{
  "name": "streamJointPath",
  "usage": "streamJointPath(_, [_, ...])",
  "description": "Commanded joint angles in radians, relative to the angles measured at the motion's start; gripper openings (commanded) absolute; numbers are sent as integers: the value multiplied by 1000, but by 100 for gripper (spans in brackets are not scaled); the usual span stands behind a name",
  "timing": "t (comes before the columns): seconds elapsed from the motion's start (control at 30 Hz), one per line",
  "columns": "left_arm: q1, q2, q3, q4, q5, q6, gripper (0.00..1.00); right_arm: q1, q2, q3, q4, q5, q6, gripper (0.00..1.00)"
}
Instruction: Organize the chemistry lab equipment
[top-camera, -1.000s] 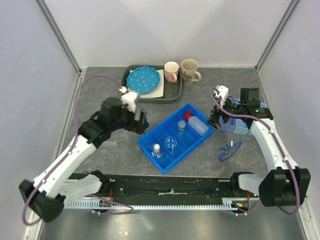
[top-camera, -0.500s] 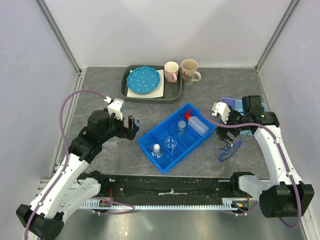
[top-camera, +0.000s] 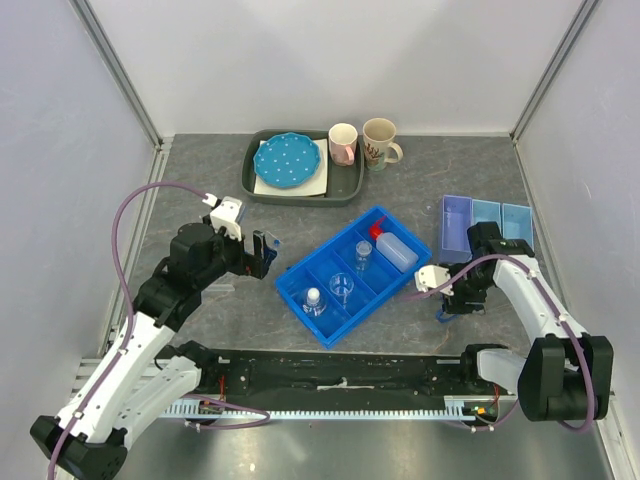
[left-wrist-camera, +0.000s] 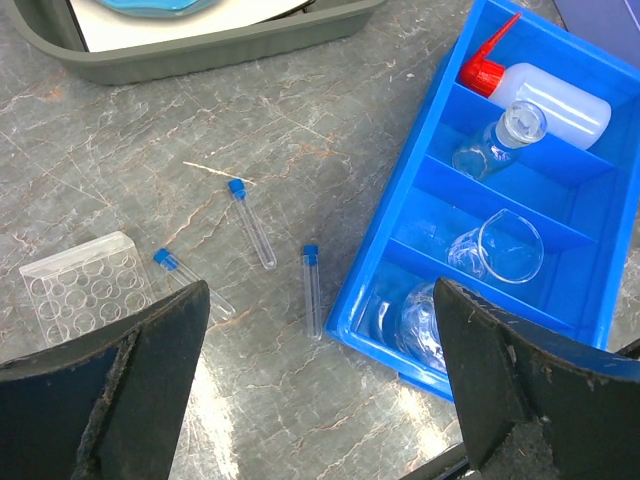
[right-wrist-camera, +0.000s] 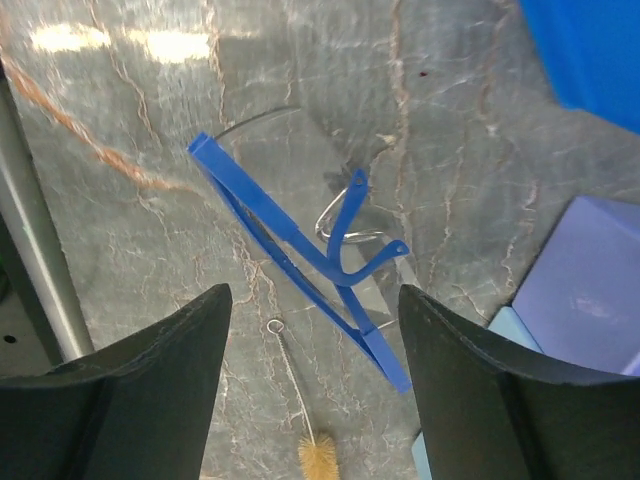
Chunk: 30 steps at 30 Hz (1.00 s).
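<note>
A blue divided tray (top-camera: 305, 318) holds the white squeeze bottle with red nozzle (top-camera: 395, 248), a flask (top-camera: 362, 255), a beaker (top-camera: 342, 287) and a vial (top-camera: 314, 300). My left gripper (top-camera: 262, 255) is open and empty, left of the tray. In the left wrist view the bottle (left-wrist-camera: 555, 95), the beaker (left-wrist-camera: 500, 245) and three blue-capped test tubes (left-wrist-camera: 253, 222) on the table show; the gripper (left-wrist-camera: 320, 400) hangs above them. My right gripper (top-camera: 450, 295) is open over the blue-framed safety glasses (right-wrist-camera: 300, 245), which lie on the table between its fingers (right-wrist-camera: 315, 390).
A grey tray (top-camera: 350, 185) with the dotted blue plate (top-camera: 290, 160) and two mugs (top-camera: 343, 143) stand at the back. Pale blue bins (top-camera: 485, 222) sit at the right. A clear well plate (left-wrist-camera: 85, 290) and a small brush (right-wrist-camera: 300, 420) lie on the table.
My right gripper has moved from the bins at the back right toward the near side, down over the safety glasses. My left arm has drawn back left, away from the tray.
</note>
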Motion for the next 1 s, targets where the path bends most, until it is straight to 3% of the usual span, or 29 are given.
streamJointPath(0.0, [1,4,-7,47,-11,12,99,-1,6,-65,103,82,-115,74])
streamJointPath(0.2, [1,18,-7,47,-5,12,98,-1,-19,-136,226,69,-124,69])
streamJointPath(0.7, [1,29,-7,47,5,12,98,-1,30,-170,271,47,-119,49])
streamJointPath(0.97, [1,32,-8,47,7,12,98,-1,35,-174,272,46,-99,29])
